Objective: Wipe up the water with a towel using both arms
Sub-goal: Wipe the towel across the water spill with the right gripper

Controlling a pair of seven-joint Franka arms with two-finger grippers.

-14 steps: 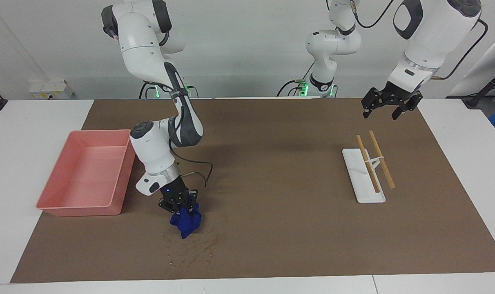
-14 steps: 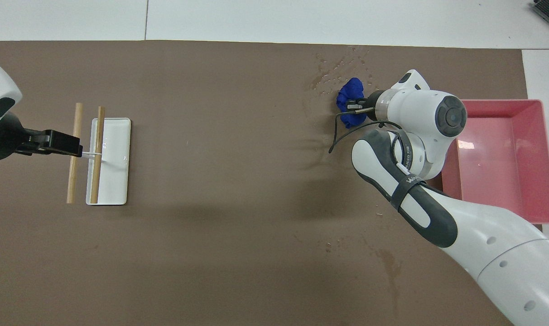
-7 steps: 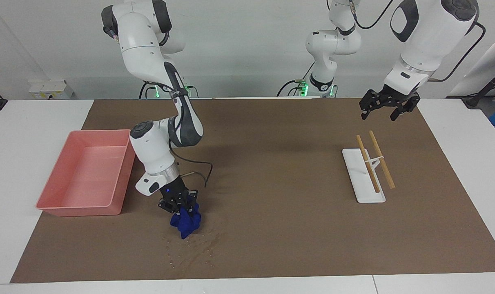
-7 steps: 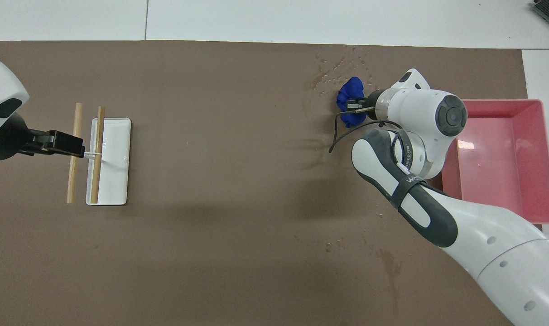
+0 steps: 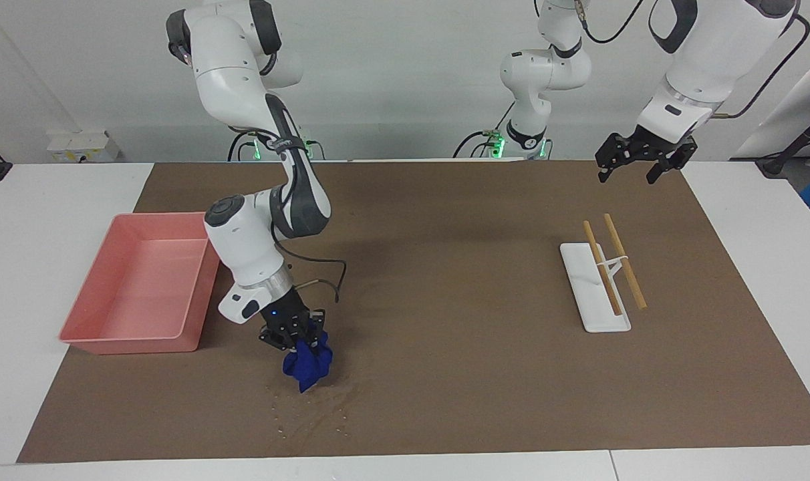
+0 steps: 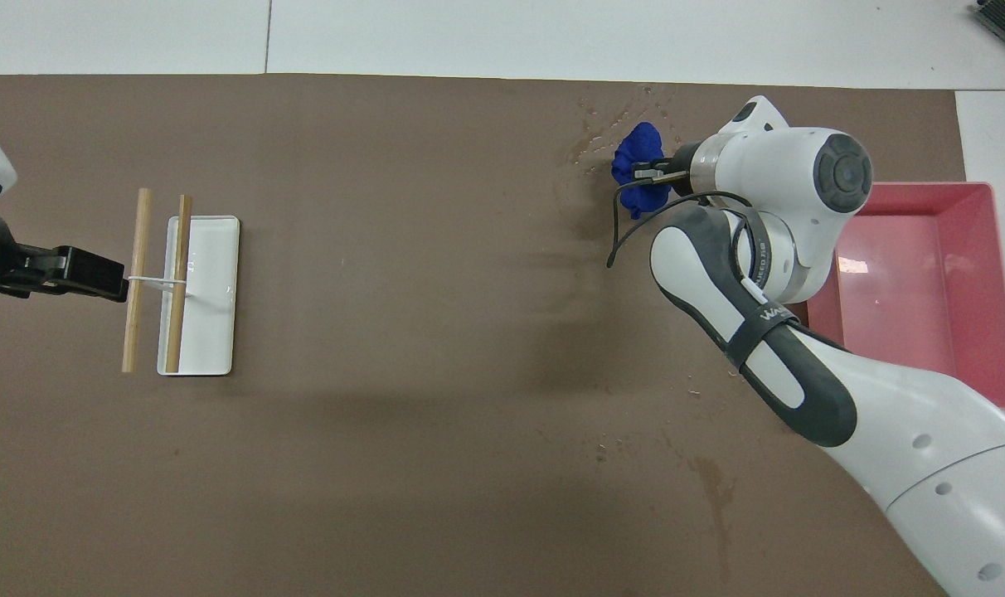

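Observation:
The blue towel (image 5: 308, 364) (image 6: 638, 162) is a bunched lump pinched in my right gripper (image 5: 298, 339) (image 6: 650, 173), which is shut on it. The lump's lower tip hangs just above the brown mat at the edge of the water (image 5: 311, 409) (image 6: 609, 131) that lies nearer to the robots. The water is a patch of small droplets and damp streaks close to the table's edge farthest from the robots. My left gripper (image 5: 627, 179) (image 6: 104, 280) hangs open and empty in the air at the left arm's end, over the mat beside a white stand. The left arm waits there.
A pink tray (image 5: 134, 344) (image 6: 917, 189) sits beside the right arm's elbow at the right arm's end. A white stand (image 5: 595, 314) (image 6: 212, 332) with two wooden sticks across it lies at the left arm's end. A brown mat (image 5: 445, 280) covers the table.
My right gripper has carried the towel a little farther from the robots, toward the water. My left gripper has risen and drawn back toward the robots, still open.

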